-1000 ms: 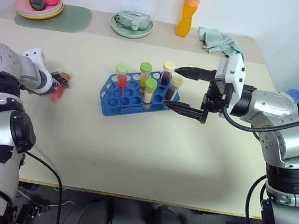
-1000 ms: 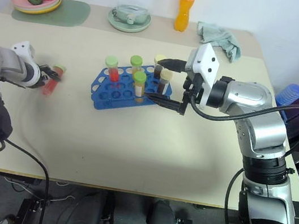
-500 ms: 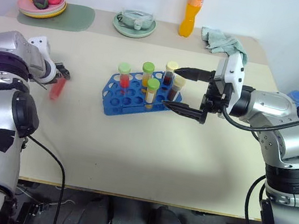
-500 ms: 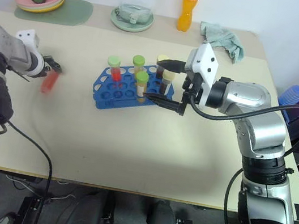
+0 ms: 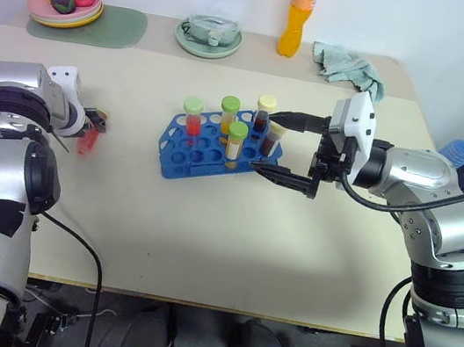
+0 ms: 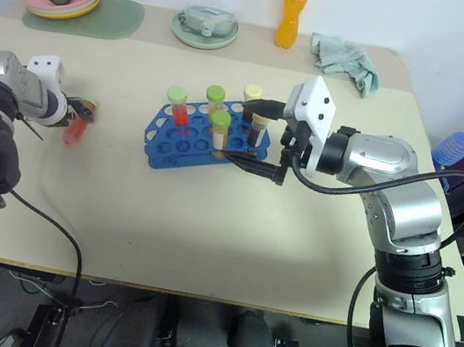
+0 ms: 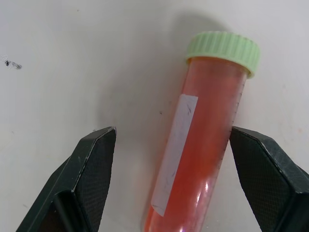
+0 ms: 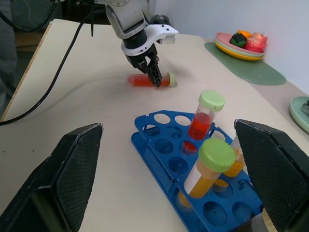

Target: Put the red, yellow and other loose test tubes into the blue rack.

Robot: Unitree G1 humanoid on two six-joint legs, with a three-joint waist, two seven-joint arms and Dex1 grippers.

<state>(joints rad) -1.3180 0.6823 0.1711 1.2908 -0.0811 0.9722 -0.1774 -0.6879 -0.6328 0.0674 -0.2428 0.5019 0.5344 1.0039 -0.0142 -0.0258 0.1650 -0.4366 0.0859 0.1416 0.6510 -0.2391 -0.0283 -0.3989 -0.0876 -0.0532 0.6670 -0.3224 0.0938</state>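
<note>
- Out at nine o'clock on the table [image 5: 206,223], the left gripper [image 7: 181,145] is spread wide, straddling the loose red tube [image 7: 195,145], which lies flat, not yet pinched.
- Centre table: the blue rack [image 5: 183,155] already carries five capped tubes, all upright.
- At three o'clock of the rack, the right gripper [image 5: 286,145] hovers, fingers apart, holding nothing.
- Verdict: nearly there, with one red tube left to rack.
</note>
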